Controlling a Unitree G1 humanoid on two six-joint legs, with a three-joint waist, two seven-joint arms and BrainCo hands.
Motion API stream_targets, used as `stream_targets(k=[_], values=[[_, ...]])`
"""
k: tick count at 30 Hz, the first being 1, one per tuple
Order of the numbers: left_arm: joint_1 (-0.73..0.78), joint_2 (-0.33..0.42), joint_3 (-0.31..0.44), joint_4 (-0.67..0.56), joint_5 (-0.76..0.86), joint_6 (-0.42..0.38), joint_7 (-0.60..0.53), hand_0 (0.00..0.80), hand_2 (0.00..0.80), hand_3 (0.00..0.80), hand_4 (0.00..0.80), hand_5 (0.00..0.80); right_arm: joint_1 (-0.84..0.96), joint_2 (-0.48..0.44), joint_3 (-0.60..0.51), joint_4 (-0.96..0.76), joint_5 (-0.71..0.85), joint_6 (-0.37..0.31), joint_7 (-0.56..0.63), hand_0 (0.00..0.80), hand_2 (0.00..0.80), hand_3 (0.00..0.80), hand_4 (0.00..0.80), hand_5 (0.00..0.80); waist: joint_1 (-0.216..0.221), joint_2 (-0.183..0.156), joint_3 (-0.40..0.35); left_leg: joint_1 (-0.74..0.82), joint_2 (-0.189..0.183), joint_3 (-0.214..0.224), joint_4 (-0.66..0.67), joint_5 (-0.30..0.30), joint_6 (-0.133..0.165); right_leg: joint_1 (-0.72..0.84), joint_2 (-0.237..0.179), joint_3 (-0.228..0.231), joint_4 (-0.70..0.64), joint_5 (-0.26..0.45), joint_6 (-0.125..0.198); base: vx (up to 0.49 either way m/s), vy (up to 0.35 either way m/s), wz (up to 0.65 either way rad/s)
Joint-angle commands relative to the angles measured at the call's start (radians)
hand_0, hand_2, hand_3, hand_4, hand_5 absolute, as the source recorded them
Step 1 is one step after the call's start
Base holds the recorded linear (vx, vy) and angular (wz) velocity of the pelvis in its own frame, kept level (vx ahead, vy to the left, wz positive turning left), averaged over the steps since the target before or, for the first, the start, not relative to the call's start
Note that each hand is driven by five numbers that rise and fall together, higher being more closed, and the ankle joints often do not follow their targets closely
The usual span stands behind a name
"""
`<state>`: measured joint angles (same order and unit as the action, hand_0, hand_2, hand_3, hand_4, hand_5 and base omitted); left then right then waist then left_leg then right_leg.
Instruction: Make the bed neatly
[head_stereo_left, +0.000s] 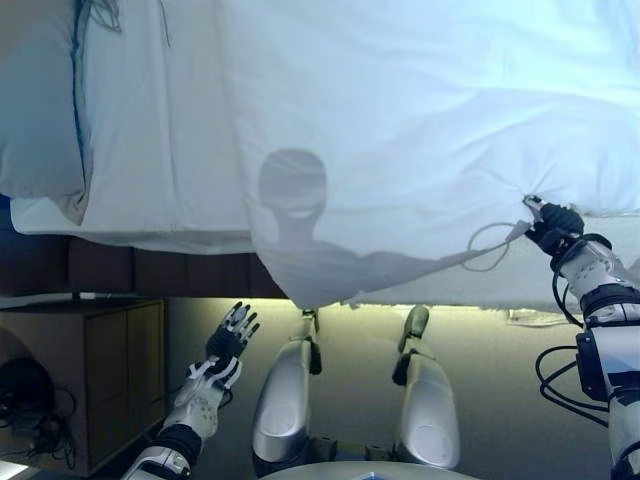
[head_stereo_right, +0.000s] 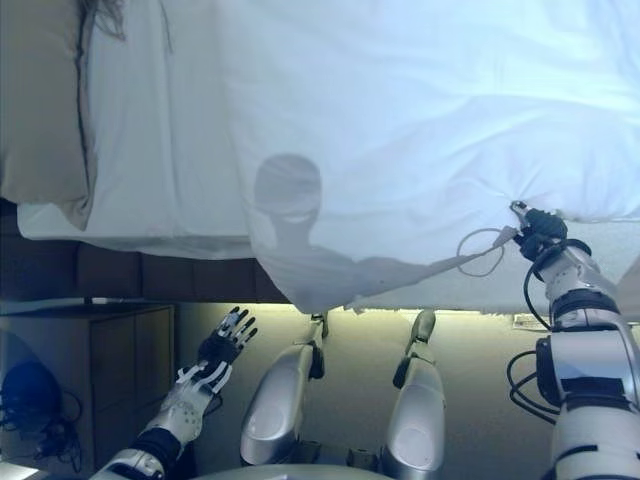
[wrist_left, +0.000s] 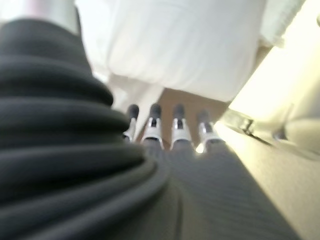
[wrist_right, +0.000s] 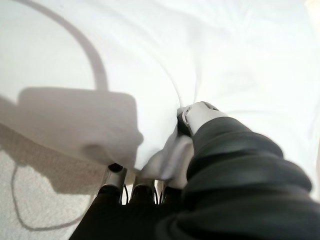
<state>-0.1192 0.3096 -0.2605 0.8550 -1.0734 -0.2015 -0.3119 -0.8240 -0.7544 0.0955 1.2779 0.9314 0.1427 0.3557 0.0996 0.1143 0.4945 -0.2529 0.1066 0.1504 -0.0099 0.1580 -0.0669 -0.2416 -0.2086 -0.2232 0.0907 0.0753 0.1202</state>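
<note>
Here the right robot hand (head_stereo_right: 537, 230) pinches the white duvet (head_stereo_right: 420, 130) edge; the left robot hand (head_stereo_right: 222, 345) hangs open near the bedside cabinet (head_stereo_left: 90, 380).

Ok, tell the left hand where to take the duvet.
Take the duvet at its drooping corner over the bed's near side, coming from below. That corner hangs free, and the open left hand is beneath it; the right hand already pinches the edge.

One duvet (head_stereo_left: 420, 130); one pillow (head_stereo_left: 40, 100); one cabinet (head_stereo_left: 90, 380).
</note>
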Motion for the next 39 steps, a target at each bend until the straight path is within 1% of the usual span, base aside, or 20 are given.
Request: stream_targets(k=[1, 4, 7, 10, 13, 16, 19, 23, 26, 28, 29, 32, 33, 35, 36, 39], values=[[-0.004, 0.01, 0.003, 0.064, 0.026, 0.013, -0.015, 0.0, 0.0, 0.0, 0.0, 0.0, 0.001, 0.003, 0.044, -0.053, 0.035, -0.018, 0.063, 0.8, 0.8, 0.8, 0.8, 0.8, 0.019, -0.06, -0.127, 0.042, 0.068, 0.015, 0.02, -0.06, -0.057, 0.006, -0.044, -0.059, -0.001, 0.009, 0.032, 0.062, 0.032, 0.05], [-0.039, 0.013, 0.016, 0.059, 0.027, 0.037, 0.002, 0.0, 0.0, 0.0, 0.0, 0.0, 0.008, 0.041, 0.044, -0.076, 0.066, -0.013, 0.055, 0.8, 0.8, 0.8, 0.8, 0.8, 0.014, -0.075, -0.159, 0.093, 0.069, 0.025, -0.018, -0.047, -0.059, 0.061, -0.038, -0.062, -0.034, 0.016, 0.039, 0.074, 0.032, 0.02], [-0.109, 0.024, 0.01, 0.006, 0.014, 0.057, 0.018, 0.0, 0.0, 0.0, 0.0, 0.0, 0.021, 0.098, 0.044, -0.124, 0.121, -0.032, 0.032, 0.8, 0.8, 0.8, 0.8, 0.8, 0.007, -0.086, -0.186, 0.127, 0.067, 0.027, -0.057, -0.033, -0.059, 0.098, -0.031, -0.065, -0.055, 0.018, 0.044, 0.045, 0.021, 0.03], [-0.222, 0.034, -0.036, -0.052, -0.005, 0.079, 0.059, 0.0, 0.0, 0.0, 0.0, 0.0, 0.015, 0.158, 0.06, -0.154, 0.134, -0.054, 0.007, 0.8, 0.8, 0.8, 0.8, 0.8, -0.001, -0.099, -0.208, 0.136, 0.067, 0.019, -0.067, -0.031, -0.058, 0.119, -0.021, -0.061, -0.067, 0.019, 0.047, 0.004, 0.001, 0.02], [-0.319, 0.013, -0.089, -0.073, 0.014, 0.102, 0.121, 0.0, 0.0, 0.0, 0.0, 0.0, 0.017, 0.196, 0.086, -0.162, 0.14, -0.054, -0.017, 0.8, 0.8, 0.8, 0.8, 0.8, -0.015, -0.117, -0.228, 0.158, 0.071, 0.023, -0.063, -0.032, -0.057, 0.144, -0.019, -0.062, -0.071, 0.022, 0.047, 0.034, -0.014, 0.0], [-0.377, -0.009, -0.119, -0.077, 0.042, 0.137, 0.144, 0.0, 0.0, 0.0, 0.0, 0.0, 0.03, 0.224, 0.105, -0.174, 0.168, -0.032, -0.019, 0.8, 0.8, 0.8, 0.8, 0.8, -0.024, -0.135, -0.256, 0.192, 0.08, 0.028, -0.062, -0.038, -0.056, 0.185, -0.016, -0.063, -0.086, 0.023, 0.049, 0.072, -0.039, -0.02], [-0.413, -0.036, -0.135, -0.052, 0.045, 0.183, 0.158, 0.0, 0.0, 0.0, 0.0, 0.0, 0.038, 0.255, 0.127, -0.179, 0.158, -0.014, 0.004, 0.8, 0.8, 0.8, 0.8, 0.8, -0.031, -0.142, -0.29, 0.221, 0.082, 0.032, -0.063, -0.043, -0.054, 0.22, -0.013, -0.063, -0.101, 0.026, 0.049, 0.09, -0.012, -0.12], [-0.416, -0.095, -0.142, 0.019, -0.056, 0.308, 0.151, 0.0, 0.0, 0.0, 0.0, 0.0, 0.062, 0.305, 0.173, -0.201, 0.137, 0.009, 0.011, 0.8, 0.8, 0.8, 0.8, 0.8, -0.041, -0.147, -0.348, 0.273, 0.077, 0.039, -0.06, -0.06, -0.05, 0.274, -0.017, -0.065, -0.114, 0.022, 0.052, 0.162, 0.001, -0.16], [-0.387, -0.135, -0.146, 0.07, -0.101, 0.39, 0.123, 0.0, 0.0, 0.0, 0.0, 0.0, 0.087, 0.348, 0.197, -0.226, 0.128, 0.016, -0.009, 0.8, 0.8, 0.8, 0.8, 0.8, -0.044, -0.151, -0.385, 0.315, 0.072, 0.046, -0.062, -0.076, -0.047, 0.317, -0.017, -0.066, -0.127, 0.017, 0.053, 0.202, -0.012, -0.07], [-0.366, -0.157, -0.155, 0.101, -0.161, 0.461, 0.107, 0.0, 0.0, 0.0, 0.0, 0.0, 0.103, 0.378, 0.209, -0.246, 0.122, 0.015, -0.029, 0.8, 0.8, 0.8, 0.8, 0.8, -0.049, -0.152, -0.401, 0.339, 0.068, 0.05, -0.067, -0.087, -0.045, 0.339, -0.016, -0.065, -0.136, 0.013, 0.054, 0.167, -0.013, -0.06], [-0.357, -0.169, -0.157, 0.119, -0.191, 0.488, 0.092, 0.0, 0.0, 0.0, 0.0, 0.0, 0.111, 0.392, 0.215, -0.254, 0.123, 0.013, -0.038, 0.8, 0.8, 0.8, 0.8, 0.8, -0.052, -0.153, -0.407, 0.35, 0.068, 0.052, -0.07, -0.091, -0.044, 0.349, -0.016, -0.065, -0.139, 0.012, 0.055, 0.159, -0.022, -0.08], [-0.331, -0.198, -0.154, 0.169, -0.332, 0.625, 0.083, 0.0, 0.0, 0.0, 0.0, 0.0, 0.127, 0.429, 0.226, -0.267, 0.119, 0.005, -0.054, 0.8, 0.8, 0.8, 0.8, 0.8, -0.057, -0.16, -0.42, 0.373, 0.069, 0.059, -0.077, -0.102, -0.045, 0.372, -0.012, -0.066, -0.152, 0.009, 0.058, 0.129, -0.04, -0.04], [-0.322, -0.211, -0.148, 0.189, -0.399, 0.687, 0.072, 0.0, 0.0, 0.0, 0.0, 0.0, 0.134, 0.44, 0.229, -0.272, 0.118, 0.0, -0.058, 0.8, 0.8, 0.8, 0.8, 0.8, -0.059, -0.163, -0.423, 0.377, 0.071, 0.061, -0.077, -0.105, -0.045, 0.377, -0.011, -0.066, -0.156, 0.009, 0.059, 0.094, -0.057, -0.04], [-0.303, -0.232, -0.133, 0.215, -0.48, 0.765, 0.04, 0.0, 0.0, 0.0, 0.0, 0.0, 0.148, 0.459, 0.232, -0.279, 0.115, -0.009, -0.059, 0.8, 0.8, 0.8, 0.8, 0.8, -0.061, -0.17, -0.425, 0.383, 0.077, 0.068, -0.077, -0.11, -0.047, 0.382, -0.009, -0.067, -0.158, 0.009, 0.06, 0.083, -0.074, -0.03], [-0.293, -0.24, -0.128, 0.225, -0.518, 0.807, 0.048, 0.0, 0.0, 0.0, 0.0, 0.0, 0.153, 0.465, 0.232, -0.28, 0.115, -0.012, -0.059, 0.8, 0.8, 0.8, 0.8, 0.8, -0.06, -0.175, -0.426, 0.385, 0.08, 0.072, -0.077, -0.112, -0.048, 0.385, -0.008, -0.068, -0.16, 0.008, 0.06, 0.071, -0.091, -0.01], [-0.266, -0.264, -0.124, 0.252, -0.582, 0.892, 0.071, 0.0, 0.0, 0.0, 0.0, 0.0, 0.167, 0.484, 0.236, -0.295, 0.123, -0.024, -0.072, 0.8, 0.8, 0.8, 0.8, 0.8, -0.058, -0.188, -0.421, 0.383, 0.089, 0.076, -0.077, -0.114, -0.051, 0.383, -0.003, -0.069, -0.163, 0.009, 0.062, 0.046, -0.101, 0.0]])
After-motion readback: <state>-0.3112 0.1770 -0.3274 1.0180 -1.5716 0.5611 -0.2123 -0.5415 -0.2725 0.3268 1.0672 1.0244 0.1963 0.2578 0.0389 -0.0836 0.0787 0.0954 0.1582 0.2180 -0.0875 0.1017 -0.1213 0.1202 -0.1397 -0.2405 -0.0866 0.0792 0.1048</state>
